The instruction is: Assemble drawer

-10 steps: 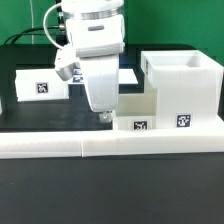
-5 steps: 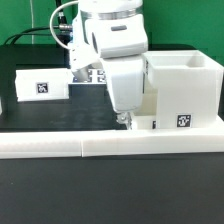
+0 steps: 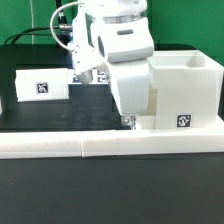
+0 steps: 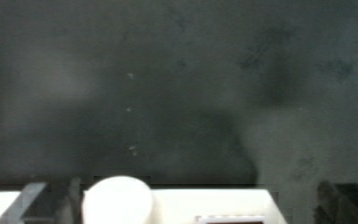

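Observation:
The tall white housing [image 3: 185, 85] stands at the exterior view's right with a square tag on its front. A small white tray [image 3: 148, 121] sits against its left side, mostly hidden behind the housing. My gripper is low at this tray's left end. In the wrist view the gripper [image 4: 194, 205] is open. Its dark fingers [image 4: 34, 203] stand wide apart on either side of the tray's front [image 4: 247, 205] and its round white knob [image 4: 117, 200], pushing against the tray. A second tagged tray [image 3: 42, 85] lies at the exterior view's left.
The long low white border wall [image 3: 90, 147] runs along the front, just before the gripper and the housing. The marker board [image 3: 100, 76] lies flat behind the arm. Cables hang behind the arm. The tabletop is black.
My gripper has moved toward the exterior view's right, pushing the small tray into the housing, and the tray's tag is now hidden behind the housing.

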### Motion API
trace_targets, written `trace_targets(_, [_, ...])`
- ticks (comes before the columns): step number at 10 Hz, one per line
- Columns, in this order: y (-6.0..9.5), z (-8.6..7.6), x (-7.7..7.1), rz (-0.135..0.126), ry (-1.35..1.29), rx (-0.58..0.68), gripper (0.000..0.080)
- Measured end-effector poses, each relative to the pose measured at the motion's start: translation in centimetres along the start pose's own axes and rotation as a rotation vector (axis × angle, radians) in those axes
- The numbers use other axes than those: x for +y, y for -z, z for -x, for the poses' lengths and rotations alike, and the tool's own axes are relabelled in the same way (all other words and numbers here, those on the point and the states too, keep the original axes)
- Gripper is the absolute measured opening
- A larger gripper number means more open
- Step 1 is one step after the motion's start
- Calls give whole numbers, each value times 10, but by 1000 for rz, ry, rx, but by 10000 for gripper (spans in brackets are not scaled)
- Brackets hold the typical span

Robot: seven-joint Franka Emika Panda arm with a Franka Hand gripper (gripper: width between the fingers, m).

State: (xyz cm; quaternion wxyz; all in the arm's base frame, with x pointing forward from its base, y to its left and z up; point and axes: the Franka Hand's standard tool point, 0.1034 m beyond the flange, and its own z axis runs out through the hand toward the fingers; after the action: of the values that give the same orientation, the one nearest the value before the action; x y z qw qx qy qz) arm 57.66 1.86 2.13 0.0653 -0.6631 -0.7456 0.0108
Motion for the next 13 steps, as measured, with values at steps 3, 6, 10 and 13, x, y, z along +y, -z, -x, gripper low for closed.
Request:
trace_targets(3, [0,-9,9,1,24,-6,649])
trace_targets(6, [4,-7,12,23,-21,-8,649])
trace_targets(10, [17,29,-23,118,-104,-24,649])
trace_targets(13, [30,38,-49,151,-136,-36,649])
